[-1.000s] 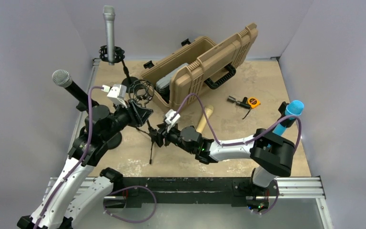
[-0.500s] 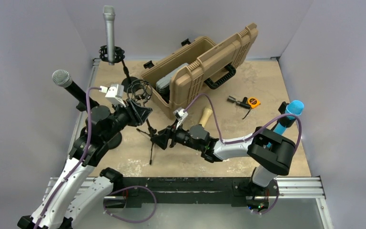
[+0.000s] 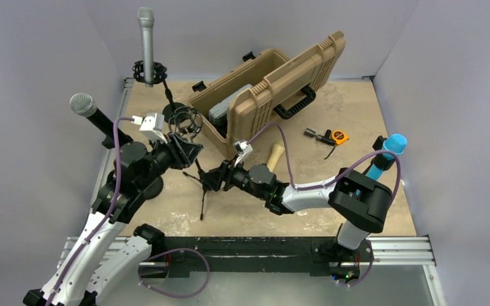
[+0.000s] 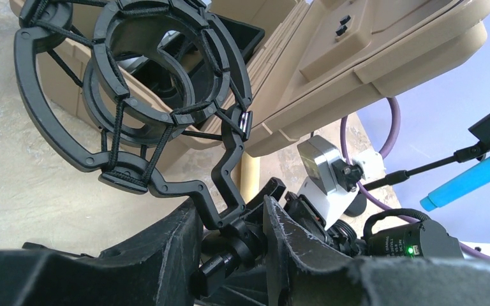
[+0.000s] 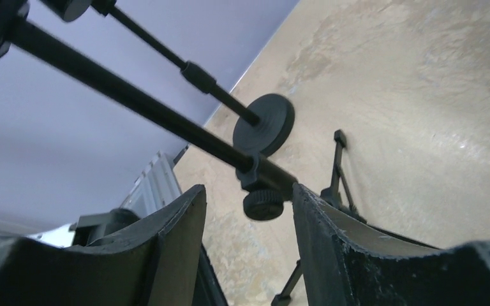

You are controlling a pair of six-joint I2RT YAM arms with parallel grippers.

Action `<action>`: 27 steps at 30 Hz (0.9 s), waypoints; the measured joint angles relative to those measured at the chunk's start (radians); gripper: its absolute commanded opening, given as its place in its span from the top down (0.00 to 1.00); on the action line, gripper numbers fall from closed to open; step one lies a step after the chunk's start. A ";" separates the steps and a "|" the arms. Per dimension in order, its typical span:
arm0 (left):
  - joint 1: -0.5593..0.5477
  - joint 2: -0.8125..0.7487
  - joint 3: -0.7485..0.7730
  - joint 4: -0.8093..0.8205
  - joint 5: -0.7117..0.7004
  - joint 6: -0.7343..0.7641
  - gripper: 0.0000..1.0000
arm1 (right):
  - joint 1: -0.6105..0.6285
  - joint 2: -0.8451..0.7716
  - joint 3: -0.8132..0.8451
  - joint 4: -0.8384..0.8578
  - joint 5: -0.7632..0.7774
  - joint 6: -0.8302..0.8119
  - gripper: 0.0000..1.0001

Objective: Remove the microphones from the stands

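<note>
**Left end effector** [image 4: 230, 234]: clamped on the black angled bracket under the shock mount [image 4: 124, 180]. Your left arm rises from its base and bends inward.

**Shock mount:** two black plastic rings laced with cord, nothing in them.

**Right end effector** [image 5: 247, 191]: fingers apart, straddling the clamp knob [image 5: 263, 205] on the tripod stand [image 3: 203, 191]. You cannot tell whether they touch it. Your right arm lies low, stretched leftward over the tabletop [image 3: 357, 115].

**Stand:** thin black metal pole, tilted.

**Microphones, each on its own holder:**
- silver microphone [image 3: 146, 38], long axis vertical, far left
- black microphone [image 3: 92, 113], mesh head up-left
- blue microphone [image 3: 388, 152], far right

**Also present:** tan cylinder [image 3: 273, 158], lying flat beside the open tan case [image 3: 274, 83].
</note>
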 measured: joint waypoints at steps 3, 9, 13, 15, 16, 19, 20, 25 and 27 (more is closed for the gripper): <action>0.000 0.000 0.000 0.000 0.000 0.000 0.78 | 0.000 0.015 0.022 -0.004 0.033 0.002 0.64; 0.000 0.000 0.000 0.000 0.000 0.000 0.78 | 0.000 0.022 0.023 -0.015 0.058 -0.008 0.56; 0.000 0.002 0.000 0.000 0.000 0.000 0.79 | 0.000 0.022 0.023 -0.009 0.058 -0.018 0.53; 0.000 0.005 0.000 0.002 0.001 0.000 0.78 | 0.000 0.022 0.019 0.000 0.056 -0.024 0.55; 0.000 0.005 0.000 0.002 0.002 0.000 0.79 | 0.000 0.022 0.017 0.001 0.056 -0.026 0.57; 0.000 0.006 0.000 0.002 0.002 0.000 0.79 | 0.000 0.022 0.014 0.000 0.055 -0.034 0.55; 0.000 0.006 0.000 0.002 0.002 0.000 0.79 | 0.001 0.022 0.014 0.000 0.055 -0.036 0.53; 0.000 0.006 0.000 0.002 0.002 0.001 0.79 | 0.009 0.022 0.014 0.000 0.055 -0.049 0.62; 0.000 0.006 0.000 0.002 0.002 0.001 0.79 | 0.015 0.022 0.014 -0.001 0.055 -0.056 0.60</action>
